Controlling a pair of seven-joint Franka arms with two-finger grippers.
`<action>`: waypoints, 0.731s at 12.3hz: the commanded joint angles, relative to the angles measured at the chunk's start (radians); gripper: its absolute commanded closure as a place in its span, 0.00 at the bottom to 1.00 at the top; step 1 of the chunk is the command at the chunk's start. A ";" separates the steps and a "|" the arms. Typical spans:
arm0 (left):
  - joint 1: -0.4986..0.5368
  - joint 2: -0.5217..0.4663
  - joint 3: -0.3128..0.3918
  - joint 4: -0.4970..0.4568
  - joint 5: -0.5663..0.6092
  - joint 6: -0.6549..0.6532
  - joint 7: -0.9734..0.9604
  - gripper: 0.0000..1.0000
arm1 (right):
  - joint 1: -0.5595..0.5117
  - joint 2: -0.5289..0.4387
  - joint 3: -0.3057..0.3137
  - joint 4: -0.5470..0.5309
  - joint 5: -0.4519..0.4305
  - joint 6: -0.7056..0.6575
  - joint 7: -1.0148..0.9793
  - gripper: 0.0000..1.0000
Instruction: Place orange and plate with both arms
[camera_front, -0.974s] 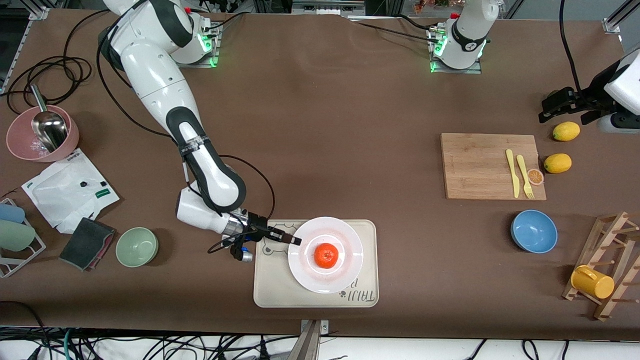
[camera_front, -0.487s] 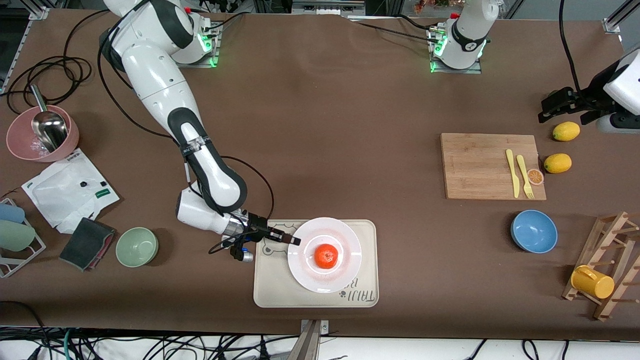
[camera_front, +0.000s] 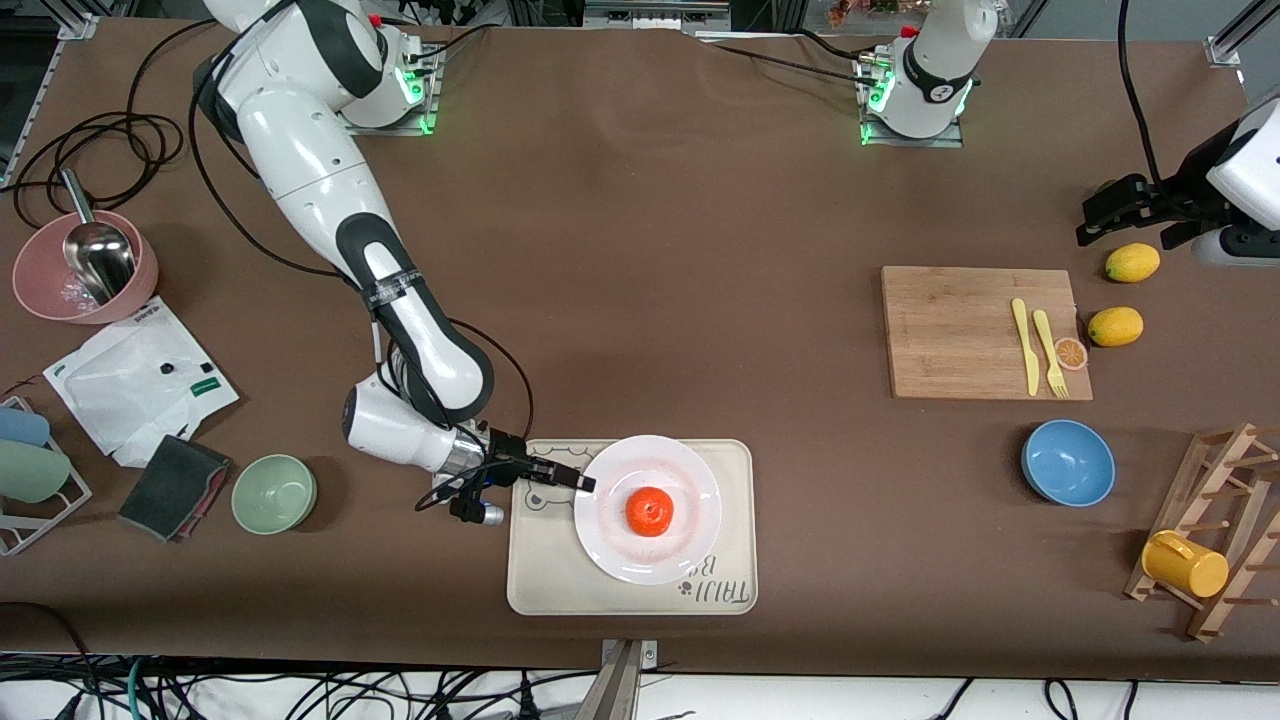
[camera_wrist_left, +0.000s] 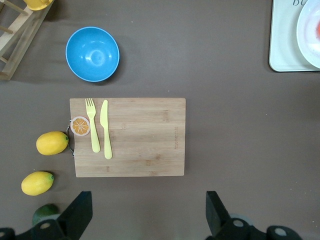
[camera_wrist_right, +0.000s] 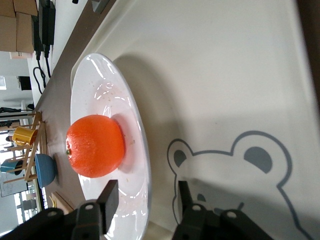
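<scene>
White plate rim between right gripper open fingers, left gripper waiting

**Setting: robotics laboratory test bench**

Two white robot arms are bolted by base plates showing green indicator lights onto a tabletop covered in brown sheeting. Loose black cables trail over the tabletop and hang tangled under its near edge. Household props are staged: cutting board, blue bowl, wooden rack. Aluminium framing stands at the corners.
</scene>
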 joint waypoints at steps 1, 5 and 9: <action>-0.001 0.009 0.004 0.019 -0.019 -0.001 0.017 0.00 | -0.005 -0.151 -0.020 -0.146 -0.051 -0.011 0.024 0.00; -0.004 0.009 -0.007 0.019 -0.019 -0.003 0.014 0.00 | -0.017 -0.407 -0.053 -0.436 -0.255 -0.025 0.024 0.00; -0.003 0.009 -0.018 0.019 -0.019 -0.003 0.009 0.00 | -0.037 -0.766 -0.132 -0.754 -0.499 -0.126 0.041 0.00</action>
